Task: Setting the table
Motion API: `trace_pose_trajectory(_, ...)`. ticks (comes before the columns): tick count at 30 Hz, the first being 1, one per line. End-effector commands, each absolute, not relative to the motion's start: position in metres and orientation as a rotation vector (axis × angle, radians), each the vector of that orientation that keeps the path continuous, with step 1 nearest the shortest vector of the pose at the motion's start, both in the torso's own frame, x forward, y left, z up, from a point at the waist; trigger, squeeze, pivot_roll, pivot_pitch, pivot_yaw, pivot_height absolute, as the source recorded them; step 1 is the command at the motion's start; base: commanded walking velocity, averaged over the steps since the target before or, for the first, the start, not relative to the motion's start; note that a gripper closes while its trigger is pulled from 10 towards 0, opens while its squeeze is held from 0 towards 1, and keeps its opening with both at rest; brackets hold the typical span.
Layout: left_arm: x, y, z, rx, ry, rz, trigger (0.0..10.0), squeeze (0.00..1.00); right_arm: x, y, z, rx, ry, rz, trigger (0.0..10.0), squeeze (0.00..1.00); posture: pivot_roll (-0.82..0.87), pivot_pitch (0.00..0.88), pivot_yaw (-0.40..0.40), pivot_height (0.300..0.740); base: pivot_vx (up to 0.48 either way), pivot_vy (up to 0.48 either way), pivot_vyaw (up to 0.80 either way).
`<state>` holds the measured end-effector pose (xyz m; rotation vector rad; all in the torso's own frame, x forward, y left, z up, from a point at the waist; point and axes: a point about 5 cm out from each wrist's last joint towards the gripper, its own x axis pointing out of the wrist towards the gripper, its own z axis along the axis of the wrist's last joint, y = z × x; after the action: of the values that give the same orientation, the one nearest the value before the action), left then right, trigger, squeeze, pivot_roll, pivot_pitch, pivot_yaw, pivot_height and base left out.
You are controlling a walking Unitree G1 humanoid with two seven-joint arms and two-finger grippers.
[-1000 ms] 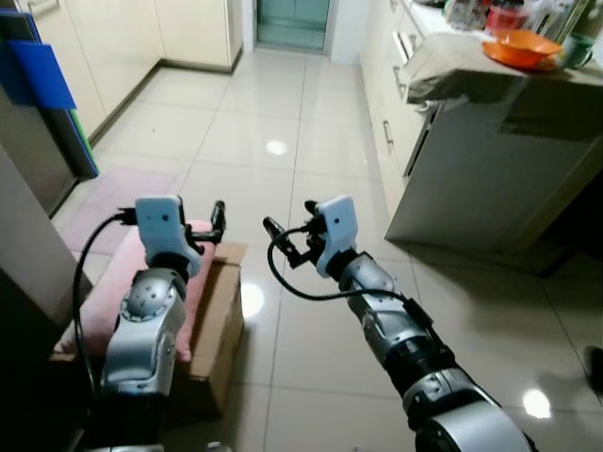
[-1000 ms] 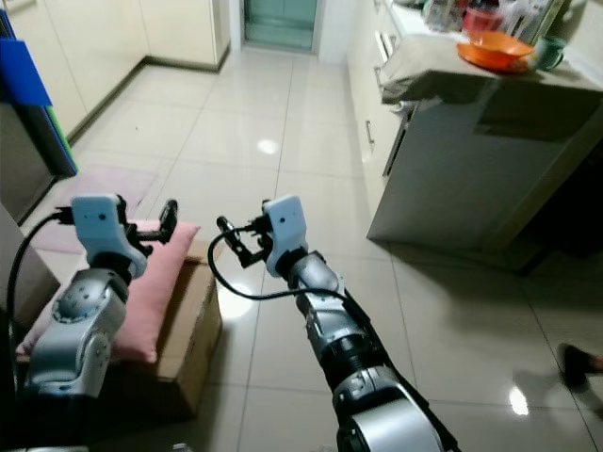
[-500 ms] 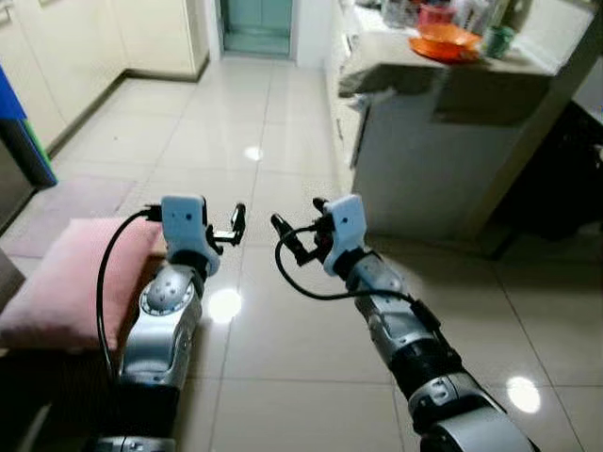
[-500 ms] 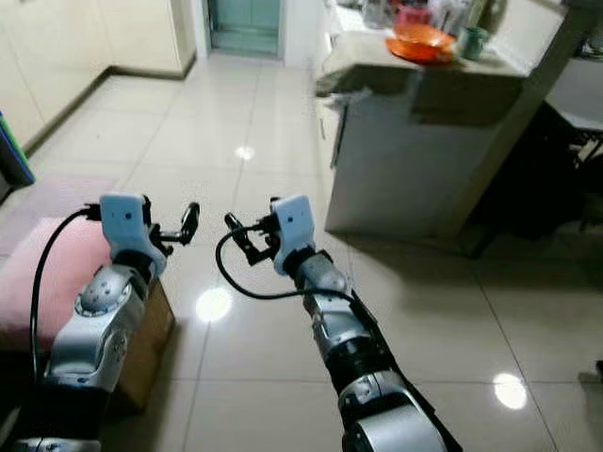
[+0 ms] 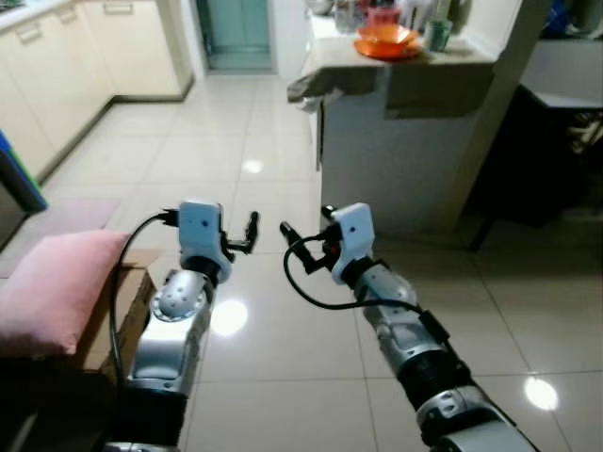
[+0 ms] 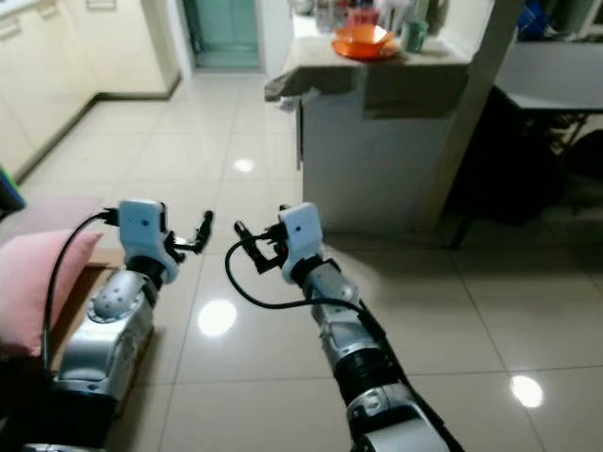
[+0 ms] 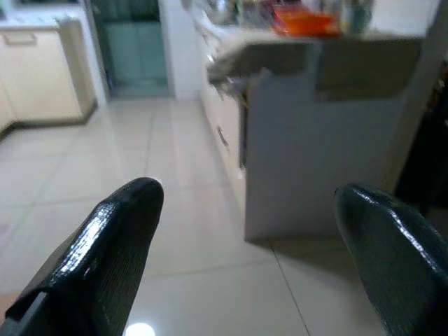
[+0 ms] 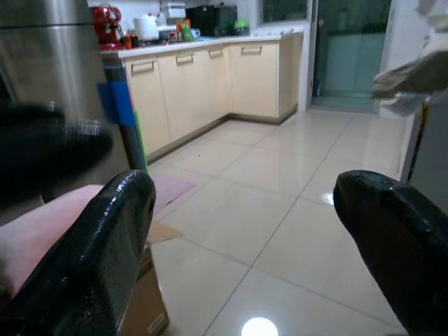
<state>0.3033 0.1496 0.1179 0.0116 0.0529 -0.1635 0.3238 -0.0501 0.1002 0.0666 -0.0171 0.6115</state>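
An orange bowl (image 5: 386,42) and a green cup (image 5: 436,35) stand among other kitchenware on a counter (image 5: 405,71) ahead, with a cloth hanging over its near corner. In the left wrist view the orange bowl (image 7: 302,19) sits on the counter beyond the open fingers. Both arms are raised in front of me over the tiled floor. My left gripper (image 5: 245,235) is open and holds nothing. My right gripper (image 5: 306,226) is also open and holds nothing; it points toward the left gripper, a short gap apart.
A pink cushion (image 5: 52,292) lies on a cardboard box (image 5: 122,306) at my left. Cream cabinets (image 5: 38,85) line the far left wall, with a doorway (image 5: 236,33) at the back. A dark table (image 5: 565,80) with shadowed things beneath stands right of the counter.
The camera has swung to the right: the counter now sits near the middle and the cushion and box have slid to the left edge. Both arms keep their raised pose.
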Motion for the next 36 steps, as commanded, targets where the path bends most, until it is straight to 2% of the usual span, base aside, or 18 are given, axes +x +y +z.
trace_pose_trajectory(1,0.304,0.151,0.120,0.033,0.051,-0.176,10.0,0.00,0.324,-0.050,0.102,0.067,-0.013,0.609,10.0,0.00,-0.03,0.000,0.008,0.740,0.480,0.000,0.00)
trace_pose_trajectory(14,0.300,0.149,0.123,0.013,0.025,-0.189,10.0,0.00,0.330,-0.058,0.104,0.105,-0.017,0.547,10.0,0.00,-0.02,0.000,0.006,0.740,0.480,0.000,0.00)
trace_pose_trajectory(15,0.300,0.148,0.123,0.016,0.025,-0.193,10.0,0.00,0.330,-0.057,0.105,0.098,-0.016,0.545,10.0,1.00,-0.02,0.000,0.008,0.740,0.480,0.000,0.00)
trace_pose_trajectory(32,0.303,0.140,0.125,-0.001,0.005,-0.246,10.0,0.00,0.335,-0.060,0.104,0.041,-0.003,0.541,10.0,1.00,-0.03,0.000,-0.008,0.740,0.480,0.000,0.00)
trace_pose_trajectory(33,0.302,0.138,0.125,0.003,0.002,-0.259,10.0,0.88,0.335,-0.060,0.104,0.036,-0.005,0.533,10.0,1.00,-0.03,0.000,-0.009,0.740,0.480,0.000,0.00)
trace_pose_trajectory(34,0.302,0.136,0.126,0.007,-0.004,-0.265,10.0,1.00,0.336,-0.061,0.104,0.034,-0.005,0.528,10.0,1.00,-0.03,0.000,-0.009,0.740,0.480,0.000,0.00)
trace_pose_trajectory(36,0.301,0.133,0.125,0.024,-0.002,-0.279,10.0,1.00,0.336,-0.060,0.104,0.037,-0.004,0.528,10.0,1.00,-0.03,0.000,-0.004,0.740,0.480,0.000,0.00)
